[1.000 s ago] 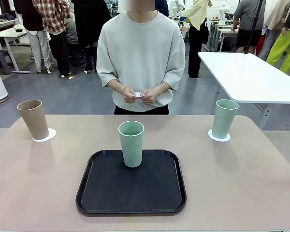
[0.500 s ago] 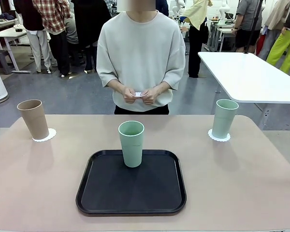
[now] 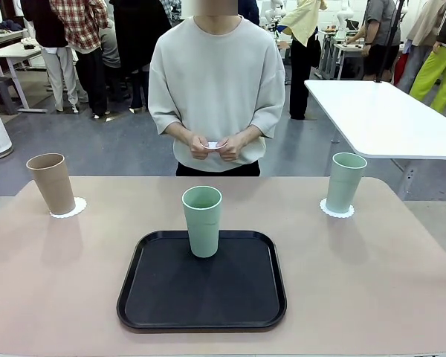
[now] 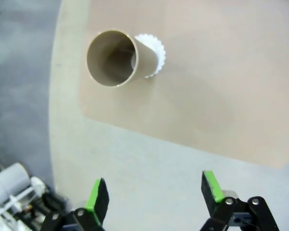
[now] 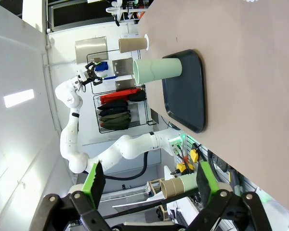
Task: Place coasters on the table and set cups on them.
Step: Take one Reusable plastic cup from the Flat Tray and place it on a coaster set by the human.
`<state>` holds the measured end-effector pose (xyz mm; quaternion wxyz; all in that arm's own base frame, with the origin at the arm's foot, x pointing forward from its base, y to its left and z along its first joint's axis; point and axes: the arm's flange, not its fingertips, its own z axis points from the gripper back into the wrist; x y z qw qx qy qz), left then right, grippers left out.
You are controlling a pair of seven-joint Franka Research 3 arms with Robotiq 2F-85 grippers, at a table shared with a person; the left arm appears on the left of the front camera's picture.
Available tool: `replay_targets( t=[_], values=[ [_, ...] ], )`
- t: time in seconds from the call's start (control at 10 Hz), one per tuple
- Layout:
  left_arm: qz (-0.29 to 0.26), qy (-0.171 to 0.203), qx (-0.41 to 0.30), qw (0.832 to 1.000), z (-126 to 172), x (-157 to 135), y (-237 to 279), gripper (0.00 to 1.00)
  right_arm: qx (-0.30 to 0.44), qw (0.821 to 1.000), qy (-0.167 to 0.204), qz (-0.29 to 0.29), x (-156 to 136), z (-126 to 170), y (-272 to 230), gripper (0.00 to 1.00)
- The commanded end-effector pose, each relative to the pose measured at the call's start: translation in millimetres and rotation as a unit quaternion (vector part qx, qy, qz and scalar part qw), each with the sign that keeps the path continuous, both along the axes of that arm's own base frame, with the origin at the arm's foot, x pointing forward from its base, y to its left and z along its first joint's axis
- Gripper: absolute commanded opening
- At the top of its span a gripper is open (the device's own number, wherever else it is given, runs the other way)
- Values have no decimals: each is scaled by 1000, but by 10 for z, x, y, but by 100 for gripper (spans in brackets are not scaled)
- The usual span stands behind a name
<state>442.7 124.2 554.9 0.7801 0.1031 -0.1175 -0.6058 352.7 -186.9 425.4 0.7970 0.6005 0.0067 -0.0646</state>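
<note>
Left wrist view: left claw [image 4: 153,186] spread, tan cup [image 4: 113,58] on coaster [image 4: 155,54]; right claw [image 5: 149,174] spread too.

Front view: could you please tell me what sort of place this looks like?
Probably a shared robotics lab: a white robot arm in the right wrist view, a spare white table, and groups of people around other workbenches behind.

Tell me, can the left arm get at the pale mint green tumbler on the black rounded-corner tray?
Probably yes. The pale mint green tumbler stands alone and upright on the black rounded-corner tray, nothing crowding it, and the left pincer is open and empty.
</note>
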Motion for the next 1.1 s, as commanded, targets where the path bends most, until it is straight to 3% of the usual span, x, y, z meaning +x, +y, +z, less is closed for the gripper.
replay_targets(
  t=[0.0, 0.5, 0.6, 0.7, 0.8, 0.9, 1.0],
  values=[
    [-4, 3, -18, 1000, -30, 14, 62, 100, 4, 1000, -1, 0, -8, 8, -8, 100],
    [2, 3, -11, 1000, -45, 2, 63, 100, 4, 1000, -1, 0, -8, 8, -8, 100],
    [66, -4, -91, 994, -22, -233, -158, 100, 4, 1000, -1, 0, -8, 8, -8, 100],
    [137, 38, -147, 979, 96, -440, -260, 100, 4, 1000, -1, 0, -8, 8, -8, 100],
    [241, 87, -172, 951, 102, -696, -264, 100, 4, 1000, -1, 0, -8, 8, -8, 100],
    [294, 121, -176, 932, 64, -892, -235, 100, 4, 1000, -1, 0, -8, 8, -8, 100],
    [326, 189, -144, 915, 35, -1040, -211, 100, 4, 1000, -1, 0, -8, 8, -8, 100]
  ],
)
